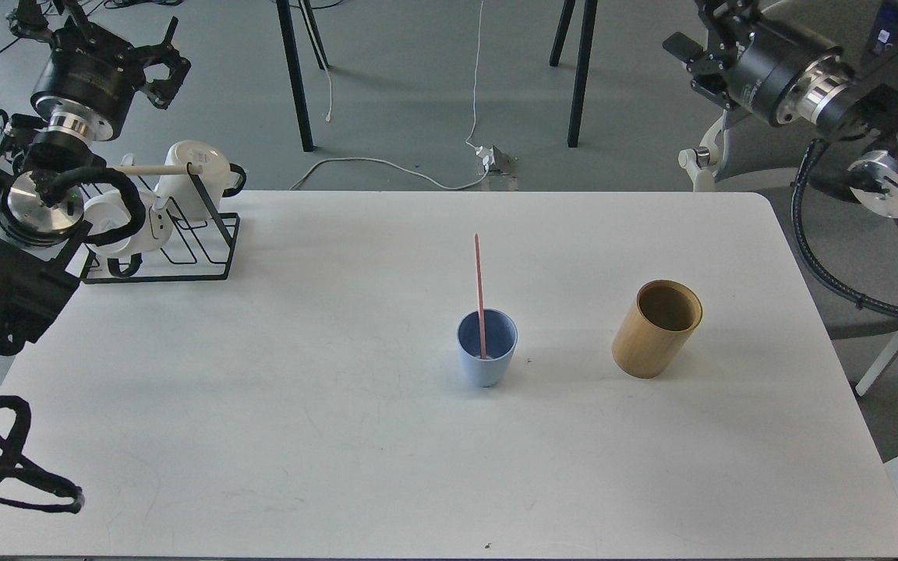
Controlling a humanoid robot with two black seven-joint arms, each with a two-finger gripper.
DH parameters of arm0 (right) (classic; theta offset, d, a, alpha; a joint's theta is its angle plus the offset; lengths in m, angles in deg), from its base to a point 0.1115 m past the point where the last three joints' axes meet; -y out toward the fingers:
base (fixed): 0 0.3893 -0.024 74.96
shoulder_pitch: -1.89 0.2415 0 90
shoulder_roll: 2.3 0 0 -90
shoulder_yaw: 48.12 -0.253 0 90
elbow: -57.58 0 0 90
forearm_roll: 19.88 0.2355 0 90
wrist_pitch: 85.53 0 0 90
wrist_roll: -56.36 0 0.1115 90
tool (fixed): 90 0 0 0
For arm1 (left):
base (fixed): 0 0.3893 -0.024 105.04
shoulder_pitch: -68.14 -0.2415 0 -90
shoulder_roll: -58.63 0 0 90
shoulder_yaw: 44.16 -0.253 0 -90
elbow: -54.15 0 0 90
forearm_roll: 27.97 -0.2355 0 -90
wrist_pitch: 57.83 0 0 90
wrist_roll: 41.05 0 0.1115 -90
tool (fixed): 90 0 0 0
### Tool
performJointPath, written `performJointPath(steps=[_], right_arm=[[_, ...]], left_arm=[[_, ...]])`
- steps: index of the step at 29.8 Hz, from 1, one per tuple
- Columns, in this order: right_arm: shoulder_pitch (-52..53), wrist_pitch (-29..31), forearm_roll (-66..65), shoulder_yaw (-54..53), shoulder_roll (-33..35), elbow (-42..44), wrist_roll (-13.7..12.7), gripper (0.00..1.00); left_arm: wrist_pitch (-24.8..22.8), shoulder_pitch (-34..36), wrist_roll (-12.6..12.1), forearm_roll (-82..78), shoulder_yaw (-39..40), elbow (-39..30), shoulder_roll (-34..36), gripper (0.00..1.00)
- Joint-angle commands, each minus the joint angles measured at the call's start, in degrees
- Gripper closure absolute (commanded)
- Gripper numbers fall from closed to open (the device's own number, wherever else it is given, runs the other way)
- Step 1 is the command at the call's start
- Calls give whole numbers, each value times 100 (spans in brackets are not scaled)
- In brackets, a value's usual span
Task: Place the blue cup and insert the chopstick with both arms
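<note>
Already your small light-blue tapered plastic cup (487, 358) stands upright on the white table (277, 405) with the long thin pink chopstick (479, 290) planted in it, both well clear of either gripper

You can judge the job as good as done: the stick leans on the cup's far rim with its lower end on the dark-blue floor, so the cup bears it with no help from you. Your left gripper (162, 68) is raised far up and to the left of the cup, fingers apart and empty; your right gripper (691, 58) is pulled back high to the cup's right, dark and partly side-on, so you cannot tell its opening. Just right of the cup the tan bamboo-like cylinder (658, 329) stands empty. Beneath your left arm, the black wire rack (184, 249) and its white mugs (188, 175) are partly hidden
</note>
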Motion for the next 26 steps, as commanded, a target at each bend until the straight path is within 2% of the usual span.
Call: performJointPath(steps=[1,6,12,19,26], right_arm=[[-180,1,1314,-40,36,349,388,1],[-198,1,2730,-267,-52,912,625,1],[-277,184,4296,-400,-201,1510,617,1],[-277,1081,4412,-487,-579,2389,591,1],[-269,1135,4403,-611,-834,2715,591,0]], left_arm=[[0,42,-4,-19,-29,7,-206,1],[0,42,-4,-28,-29,-2,-241,1],[0,42,23,-28,-20,-2,-233,1],[0,-28,23,-28,-20,-19,-320,1],[0,-46,23,-19,-20,-54,-329,1]])
